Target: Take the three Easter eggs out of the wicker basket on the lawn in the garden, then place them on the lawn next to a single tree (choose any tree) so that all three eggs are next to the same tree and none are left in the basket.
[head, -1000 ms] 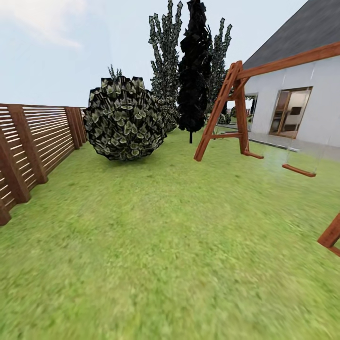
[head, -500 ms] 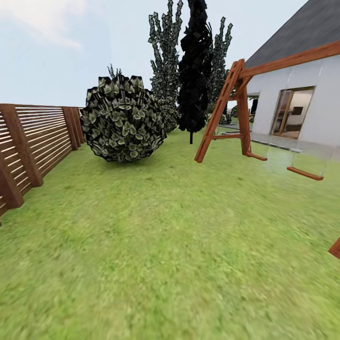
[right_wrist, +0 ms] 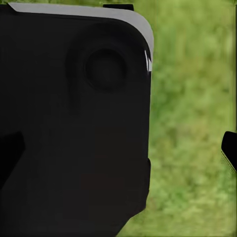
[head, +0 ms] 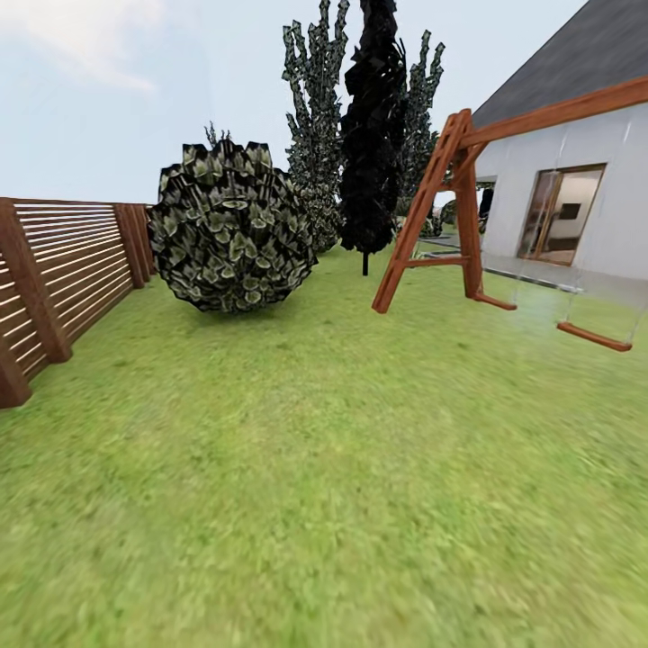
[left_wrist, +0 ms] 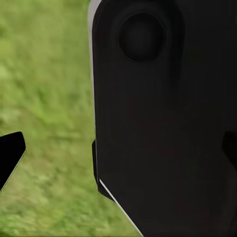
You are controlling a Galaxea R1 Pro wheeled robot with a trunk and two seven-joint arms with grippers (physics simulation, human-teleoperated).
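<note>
The Easter eggs and the wicker basket are out of view. The lawn [head: 297,468] spreads wide and green ahead of me in the head view, inside the fenced garden. In the left wrist view my left gripper [left_wrist: 118,153] has one dark fingertip [left_wrist: 10,157] at each side edge, far apart, with nothing between them but a black part of my own body [left_wrist: 163,98] and grass behind. My right gripper [right_wrist: 120,152] looks the same, with one fingertip [right_wrist: 230,148] over grass and nothing held.
A round leafy bush [head: 232,229] stands ahead to the left. Dark narrow cypress-like trees [head: 369,135] rise behind it. A brown slatted fence [head: 63,270] runs along the left. A wooden swing frame [head: 450,207] with its seat [head: 592,337] and the white house [head: 576,180] stand to the right.
The whole head view has shifted: the fence slid left, the swing seat slid right and lower, and the bush looms slightly larger. The camera has moved forward over the grass.
</note>
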